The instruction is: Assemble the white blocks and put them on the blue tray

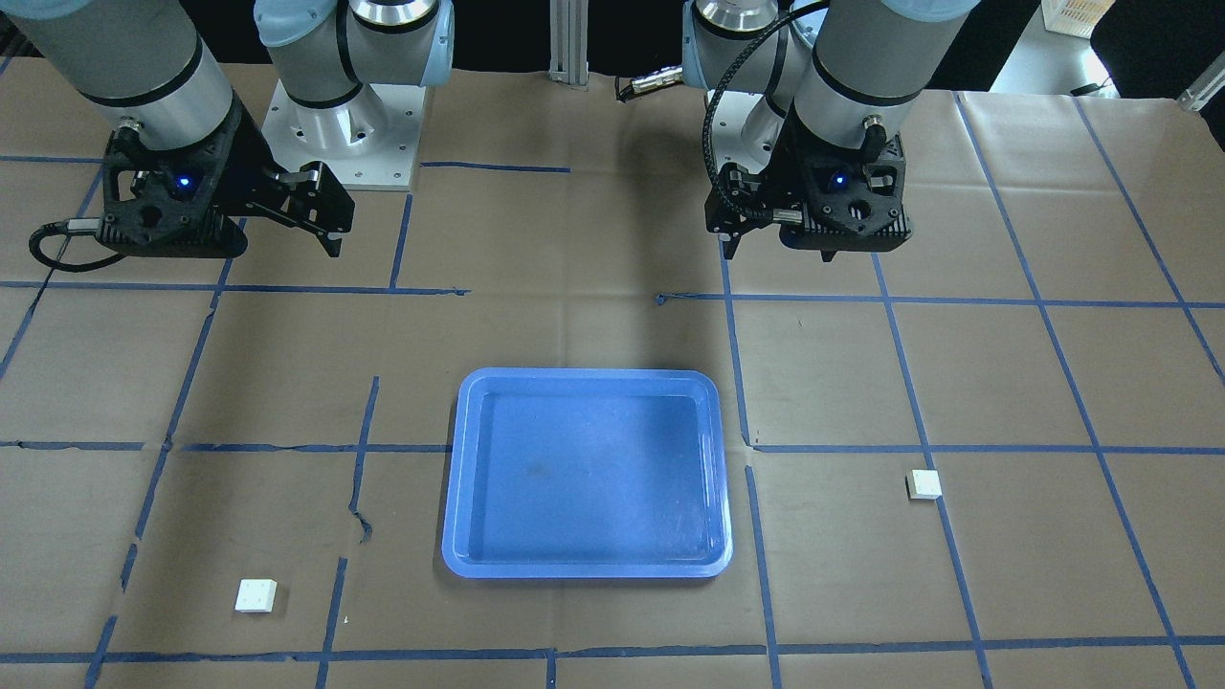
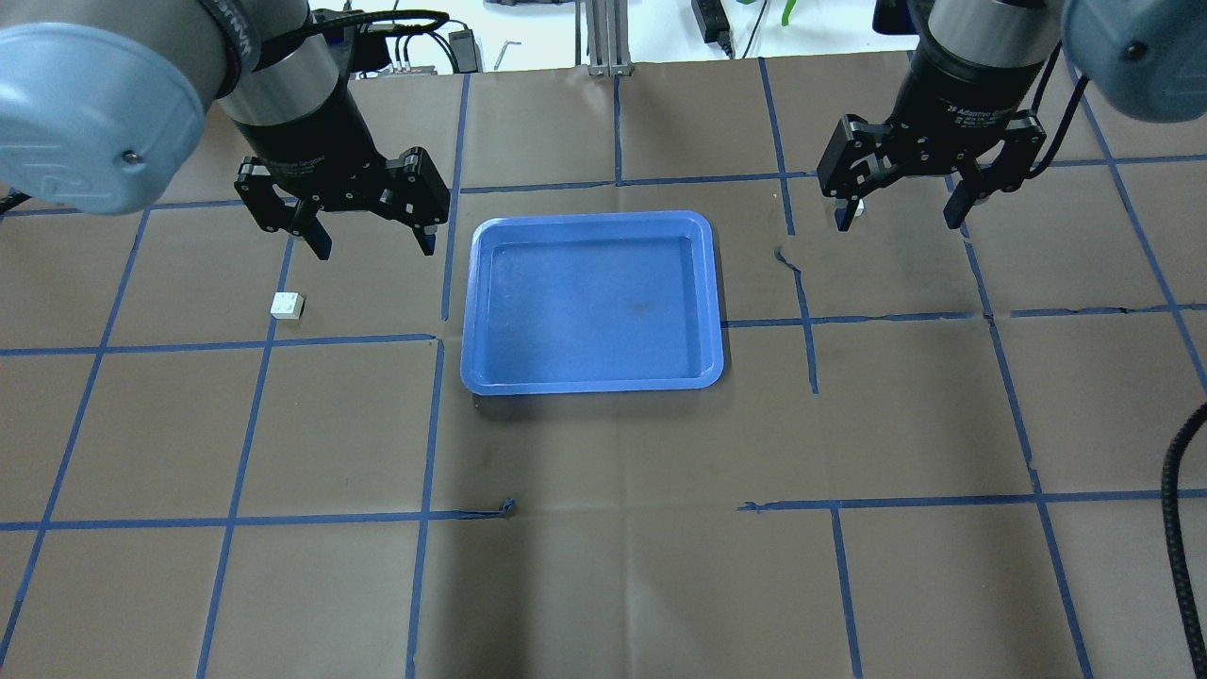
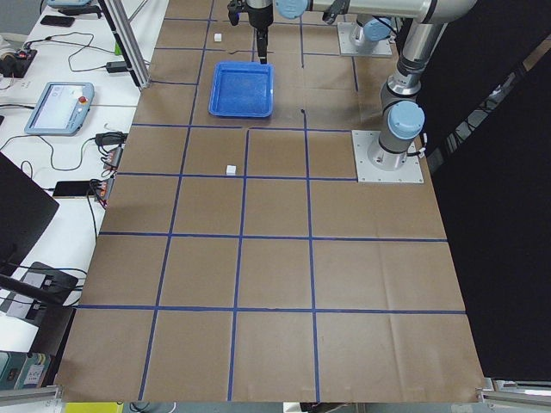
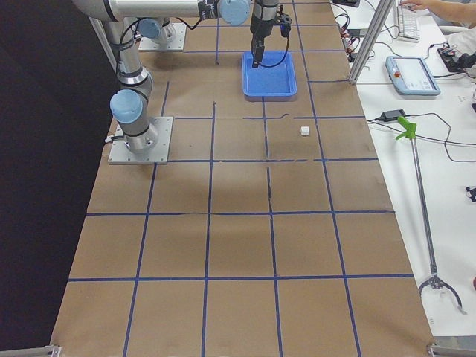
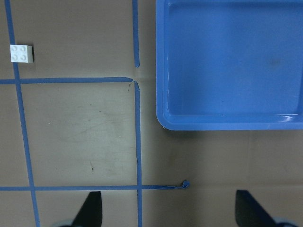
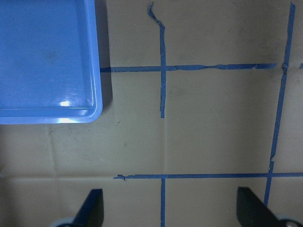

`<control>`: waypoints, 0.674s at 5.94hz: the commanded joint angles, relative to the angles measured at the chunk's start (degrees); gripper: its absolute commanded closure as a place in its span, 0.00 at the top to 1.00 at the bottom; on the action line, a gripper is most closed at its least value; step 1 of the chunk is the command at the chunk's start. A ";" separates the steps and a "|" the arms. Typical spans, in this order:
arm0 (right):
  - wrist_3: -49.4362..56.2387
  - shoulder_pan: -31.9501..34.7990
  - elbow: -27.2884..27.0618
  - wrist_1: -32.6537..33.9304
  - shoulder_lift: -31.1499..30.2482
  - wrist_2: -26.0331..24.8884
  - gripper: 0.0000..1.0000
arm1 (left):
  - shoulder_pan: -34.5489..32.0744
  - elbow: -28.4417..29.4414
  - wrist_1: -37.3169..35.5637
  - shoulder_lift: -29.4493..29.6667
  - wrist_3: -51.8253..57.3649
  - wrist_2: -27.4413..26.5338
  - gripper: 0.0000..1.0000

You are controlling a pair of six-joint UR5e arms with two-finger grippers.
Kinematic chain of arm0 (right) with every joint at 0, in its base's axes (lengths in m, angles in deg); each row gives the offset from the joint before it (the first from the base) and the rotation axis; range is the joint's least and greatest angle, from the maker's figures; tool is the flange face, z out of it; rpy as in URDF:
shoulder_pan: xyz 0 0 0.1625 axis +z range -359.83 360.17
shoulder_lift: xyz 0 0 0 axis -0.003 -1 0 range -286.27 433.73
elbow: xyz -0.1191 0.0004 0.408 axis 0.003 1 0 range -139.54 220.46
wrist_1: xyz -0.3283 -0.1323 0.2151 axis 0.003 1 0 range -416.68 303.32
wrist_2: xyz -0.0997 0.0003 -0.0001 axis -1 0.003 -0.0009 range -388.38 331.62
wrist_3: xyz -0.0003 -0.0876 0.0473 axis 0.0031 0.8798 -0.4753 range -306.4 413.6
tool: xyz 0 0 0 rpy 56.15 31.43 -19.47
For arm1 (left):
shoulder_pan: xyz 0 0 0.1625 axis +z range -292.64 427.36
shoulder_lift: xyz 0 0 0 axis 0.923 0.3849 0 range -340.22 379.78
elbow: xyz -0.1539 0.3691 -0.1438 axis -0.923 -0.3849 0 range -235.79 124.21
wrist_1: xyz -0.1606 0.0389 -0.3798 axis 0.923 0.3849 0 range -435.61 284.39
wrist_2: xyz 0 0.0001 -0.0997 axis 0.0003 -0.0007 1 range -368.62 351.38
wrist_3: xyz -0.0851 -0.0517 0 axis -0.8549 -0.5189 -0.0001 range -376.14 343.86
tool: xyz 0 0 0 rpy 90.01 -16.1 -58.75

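Observation:
The blue tray [image 2: 589, 302] lies empty at the table's middle, also seen from the front [image 1: 586, 474]. One white block [image 2: 288, 306] lies on the paper left of the tray, below my left gripper [image 2: 372, 245], which hovers open and empty. In the left wrist view that block [image 5: 21, 53] is at upper left and the tray [image 5: 227, 61] at upper right. The other white block [image 1: 256, 595] lies on my right side; from overhead only a sliver shows behind a finger of my right gripper [image 2: 905, 212], which is open and empty above the table. It is out of the right wrist view.
Brown paper with a grid of blue tape lines [image 2: 434, 424] covers the table. A black cable [image 2: 1174, 528] hangs at the overhead view's right edge. The arm bases [image 1: 340, 134] stand at the table's robot side. Operator desks lie beyond the far edge.

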 commanded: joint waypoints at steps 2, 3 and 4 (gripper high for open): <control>0.09 -0.09 -0.09 -0.09 0.09 0.00 1.00 | 2.00 -0.40 -0.36 0.13 1.95 -0.15 0.99; 0.78 -0.09 0.09 -0.17 0.26 -0.18 1.00 | 7.41 -0.49 -0.45 1.44 7.37 -0.07 0.99; 1.05 -0.09 0.09 -0.70 0.70 0.00 1.00 | 12.68 -0.93 -0.80 2.75 12.90 -0.06 0.99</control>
